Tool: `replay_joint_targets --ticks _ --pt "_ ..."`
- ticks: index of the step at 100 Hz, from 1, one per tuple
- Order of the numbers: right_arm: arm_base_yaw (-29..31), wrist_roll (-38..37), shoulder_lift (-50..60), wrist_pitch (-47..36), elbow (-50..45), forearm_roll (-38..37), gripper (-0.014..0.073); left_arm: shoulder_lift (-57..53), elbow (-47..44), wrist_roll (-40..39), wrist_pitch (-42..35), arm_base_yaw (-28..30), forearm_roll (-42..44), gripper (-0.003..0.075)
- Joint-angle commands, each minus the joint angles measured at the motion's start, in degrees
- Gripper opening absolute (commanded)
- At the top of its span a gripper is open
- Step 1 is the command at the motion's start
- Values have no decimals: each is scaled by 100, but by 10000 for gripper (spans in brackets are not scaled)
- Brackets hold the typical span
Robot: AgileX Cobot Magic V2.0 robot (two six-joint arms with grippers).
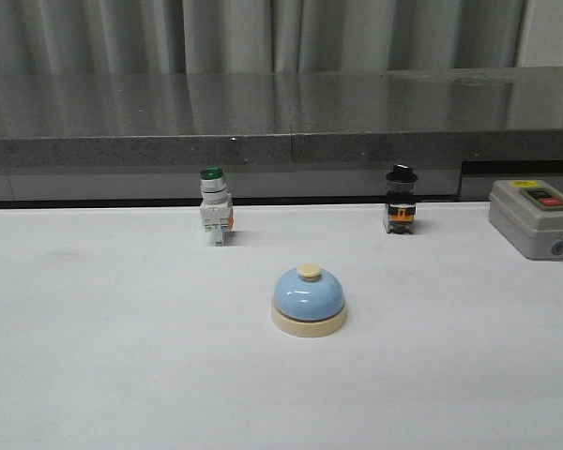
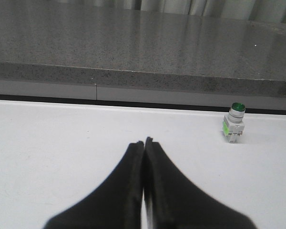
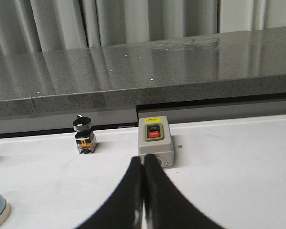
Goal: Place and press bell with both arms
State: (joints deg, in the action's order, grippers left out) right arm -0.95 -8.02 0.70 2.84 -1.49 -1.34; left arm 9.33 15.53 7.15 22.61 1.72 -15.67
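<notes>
The white surface [image 1: 94,375] fills the lower two thirds of the front view, under a grey ledge [image 1: 263,122] and curtain. Next in size, the grey box [image 1: 535,217] with red and black buttons sits at the right edge. The bell [image 1: 308,301] stands upright just below frame centre, untouched, no arm near it in that view. Smaller, the green-capped switch [image 1: 215,217] is at upper left of it and the black-knobbed switch [image 1: 401,212] at upper right. Each wrist view shows its claw empty with fingers pressed together: the left claw [image 2: 143,143] and the right claw [image 3: 142,159]. Likely risks: a closed claw cannot grasp the glossy dome, and an off-centre press could skid the bell.
</notes>
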Motion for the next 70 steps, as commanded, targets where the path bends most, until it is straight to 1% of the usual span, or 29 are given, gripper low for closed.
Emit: replay_joint_targets --ticks 1,9,20,25,40,57,62,70 --pt "-6 35 103 -416 83 2 -60 -128 -91 -6 -743 5 -128 -20" --pt "-6 35 103 -416 83 2 -60 -299 -363 -6 -1156 5 75 -20" --pt "-6 35 103 -416 83 2 -60 -563 -756 -6 -2071 5 567 -20" --pt "-6 35 103 -416 83 2 -60 -655 -903 -6 -2261 5 648 -20" --pt "-6 35 103 -416 83 2 -60 -797 -1241 -6 -2359 5 787 -20" --pt "-6 35 103 -416 83 2 -60 -1149 -1815 -104 -3001 5 801 -20" --pt "-6 35 101 -410 83 2 -60 -1122 -1789 -306 -2700 5 801 -20" --pt "-6 35 97 -390 83 2 -60 -1136 -1803 -376 -2628 5 801 -20"
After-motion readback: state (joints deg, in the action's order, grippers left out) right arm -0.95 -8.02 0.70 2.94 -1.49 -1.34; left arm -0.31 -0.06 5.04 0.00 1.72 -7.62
